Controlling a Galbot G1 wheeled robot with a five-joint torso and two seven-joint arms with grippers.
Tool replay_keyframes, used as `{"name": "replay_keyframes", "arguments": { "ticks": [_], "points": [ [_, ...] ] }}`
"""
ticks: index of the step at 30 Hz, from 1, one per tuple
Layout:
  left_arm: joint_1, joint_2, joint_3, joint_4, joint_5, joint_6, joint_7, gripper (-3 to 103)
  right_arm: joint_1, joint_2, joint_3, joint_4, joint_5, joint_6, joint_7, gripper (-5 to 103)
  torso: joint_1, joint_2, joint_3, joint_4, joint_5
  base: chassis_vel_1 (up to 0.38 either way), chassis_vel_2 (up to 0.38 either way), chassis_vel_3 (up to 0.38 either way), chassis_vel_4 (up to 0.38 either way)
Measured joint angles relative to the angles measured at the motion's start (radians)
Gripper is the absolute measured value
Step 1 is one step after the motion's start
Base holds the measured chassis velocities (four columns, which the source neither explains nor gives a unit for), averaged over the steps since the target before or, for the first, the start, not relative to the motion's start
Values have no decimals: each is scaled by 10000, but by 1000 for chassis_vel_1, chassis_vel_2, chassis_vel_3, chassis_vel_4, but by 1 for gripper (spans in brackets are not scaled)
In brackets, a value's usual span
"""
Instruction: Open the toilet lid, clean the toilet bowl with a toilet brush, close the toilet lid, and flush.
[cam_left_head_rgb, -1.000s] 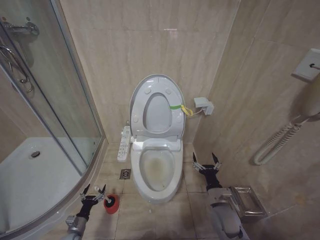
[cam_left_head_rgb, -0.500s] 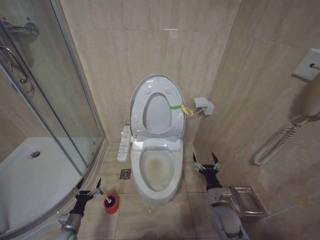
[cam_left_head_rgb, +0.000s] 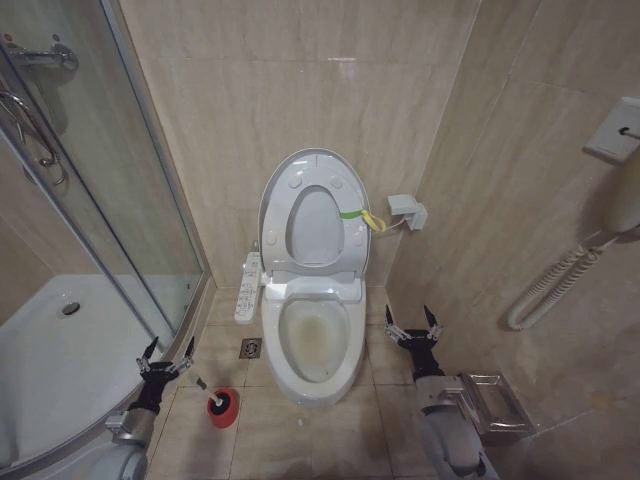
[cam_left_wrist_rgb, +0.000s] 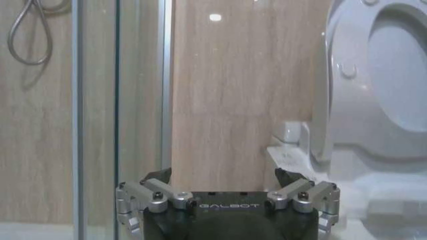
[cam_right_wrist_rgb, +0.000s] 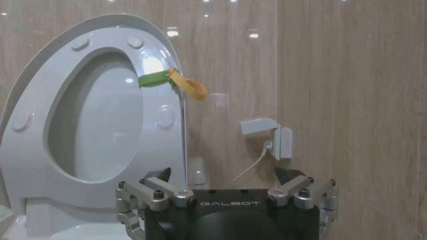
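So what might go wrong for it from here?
The toilet brush stands in its small red holder on the floor, and the open left gripper sits off to its side; a careless reach could tip it. The glass shower wall is close beside that arm. The toilet lid stands upright with only a thin green strap to pull; it could slam.

"GALBOT" on left gripper (cam_left_wrist_rgb: 227, 192) and right gripper (cam_right_wrist_rgb: 227, 187)

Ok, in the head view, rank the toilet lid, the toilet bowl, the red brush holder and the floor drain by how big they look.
1. toilet lid, standing upright.
2. toilet bowl, looking close to the lid in size, so those two are uncertain.
3. red brush holder.
4. floor drain, looking only slightly smaller than the holder.
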Motion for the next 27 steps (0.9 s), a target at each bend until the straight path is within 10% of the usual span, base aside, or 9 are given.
{"name": "replay_keyframes", "arguments": {
  "ticks": [17,27],
  "points": [
    [227,100,-576,-3253,-412,3453,-1050,100,0,0,0,0,0,0,0,100,0,0,0,-1,0,0,0,0,0],
    [596,26,-1023,-3871,-778,4353,-1348,100,0,0,0,0,0,0,0,100,0,0,0,0,1,0,0,0,0]
  ]
}}
